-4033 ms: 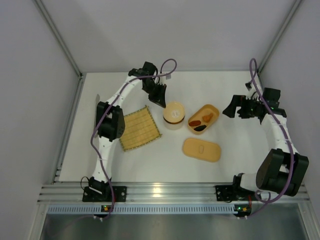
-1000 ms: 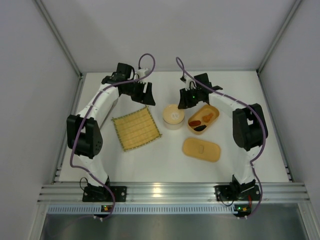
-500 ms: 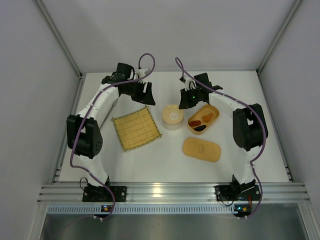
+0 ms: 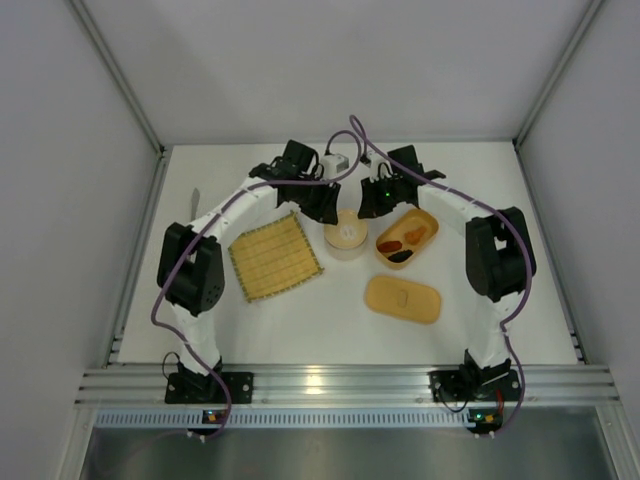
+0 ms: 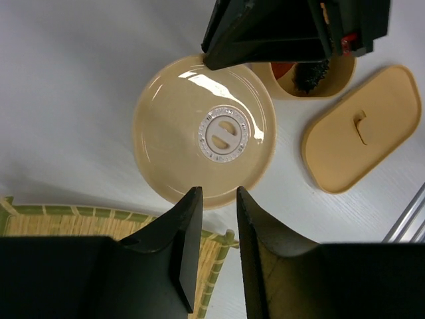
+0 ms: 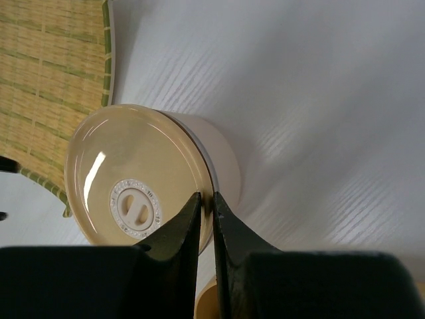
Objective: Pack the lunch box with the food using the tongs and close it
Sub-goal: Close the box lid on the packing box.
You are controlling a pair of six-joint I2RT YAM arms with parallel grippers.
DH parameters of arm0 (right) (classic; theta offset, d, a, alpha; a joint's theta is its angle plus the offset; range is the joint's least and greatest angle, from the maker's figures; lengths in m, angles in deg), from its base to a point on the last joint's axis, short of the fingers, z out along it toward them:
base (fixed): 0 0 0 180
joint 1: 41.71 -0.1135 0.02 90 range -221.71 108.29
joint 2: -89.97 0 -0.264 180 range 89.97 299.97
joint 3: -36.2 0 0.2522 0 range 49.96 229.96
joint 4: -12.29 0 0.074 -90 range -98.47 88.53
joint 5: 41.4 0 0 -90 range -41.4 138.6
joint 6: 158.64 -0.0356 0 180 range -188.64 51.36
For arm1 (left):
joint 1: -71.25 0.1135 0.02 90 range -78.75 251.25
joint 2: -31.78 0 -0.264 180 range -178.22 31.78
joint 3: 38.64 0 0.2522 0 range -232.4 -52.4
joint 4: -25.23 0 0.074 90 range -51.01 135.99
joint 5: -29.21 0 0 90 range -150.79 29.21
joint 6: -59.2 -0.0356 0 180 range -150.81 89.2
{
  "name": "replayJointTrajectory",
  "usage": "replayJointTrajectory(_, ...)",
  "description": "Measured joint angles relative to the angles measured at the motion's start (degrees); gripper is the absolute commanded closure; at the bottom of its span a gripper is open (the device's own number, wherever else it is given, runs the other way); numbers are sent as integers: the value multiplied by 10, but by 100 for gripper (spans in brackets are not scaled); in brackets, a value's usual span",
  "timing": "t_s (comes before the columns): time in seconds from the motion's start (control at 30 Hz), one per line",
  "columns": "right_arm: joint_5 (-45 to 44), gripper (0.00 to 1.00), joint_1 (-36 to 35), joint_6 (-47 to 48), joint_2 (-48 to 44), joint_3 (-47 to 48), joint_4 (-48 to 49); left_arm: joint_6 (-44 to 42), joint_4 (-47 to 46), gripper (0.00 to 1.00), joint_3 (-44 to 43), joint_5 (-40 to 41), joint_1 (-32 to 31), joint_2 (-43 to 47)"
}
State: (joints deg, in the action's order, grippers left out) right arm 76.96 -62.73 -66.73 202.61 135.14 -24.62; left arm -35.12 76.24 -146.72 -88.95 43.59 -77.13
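While some food point(image 4: 390, 245) sits in the open lunch box point(image 4: 434, 225), its lid point(image 4: 403, 298) lies beside it and the tongs point(image 4: 194, 203) lie far left on the tabletop point(image 4: 330, 340), untouched. Only the top view shows the tongs. The wrist views show the right gripper point(image 6: 206, 206) pinching the rim of the round tub point(image 6: 133, 166), and the left gripper point(image 5: 216, 199) with fingers point(image 5: 186, 232) narrow there, hold unclear.

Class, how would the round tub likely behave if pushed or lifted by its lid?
The lid of the round tub shows glare, so it is probably smooth and slippery to pinch. The tub is wide and low, so a push would likely slide it, not tip it. It looks plastic, so probably light.
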Motion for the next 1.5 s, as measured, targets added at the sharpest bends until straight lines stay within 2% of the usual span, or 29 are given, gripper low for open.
replayJointTrajectory(0.33, 0, 89, 0, 0, -2, -4, 2, 46, -14, 72, -42, 23, -8, -97)
replayJointTrajectory(0.77, 1, 90, 0, 0, -13, -27, 18, 74, -23, 74, -67, 20, -21, -124)
replayJointTrajectory(1.17, 0, 91, 0, 0, -25, -53, 46, 98, -45, 76, -61, -16, -21, -135)
replayJointTrajectory(1.3, -2, 92, 0, 0, -31, -61, 50, 101, -66, 75, -42, -34, -16, -128)
replayJointTrajectory(1.5, -2, 94, 0, 0, -33, -62, 47, 93, -74, 67, -32, -27, -17, -115)
